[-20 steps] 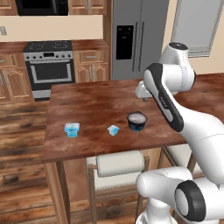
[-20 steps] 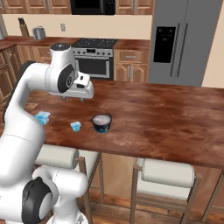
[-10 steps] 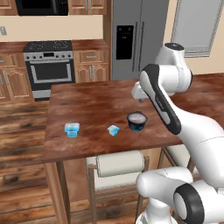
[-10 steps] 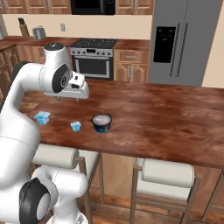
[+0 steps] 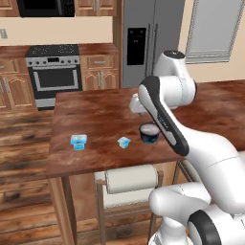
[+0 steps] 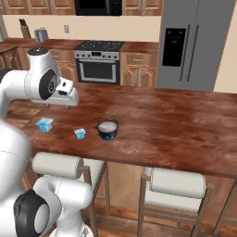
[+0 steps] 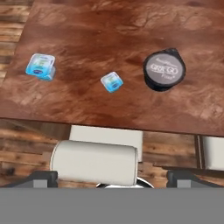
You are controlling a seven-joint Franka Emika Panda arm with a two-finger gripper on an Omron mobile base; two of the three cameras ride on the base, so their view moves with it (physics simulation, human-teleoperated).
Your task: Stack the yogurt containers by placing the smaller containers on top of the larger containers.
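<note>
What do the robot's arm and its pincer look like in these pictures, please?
The glossy white arm is built of thick rounded segments joined by dark grey joint rings. It ends in a boxy white hand. The pincer's fingers are too hidden to describe. No cables are visible.

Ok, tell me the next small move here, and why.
Probably lower the pincer toward the dark tub. All three containers sit apart on the counter, nothing is stacked or held, and the hand is well above them. The small cup is nearest the tub; the bigger cup lies farther off.
</note>
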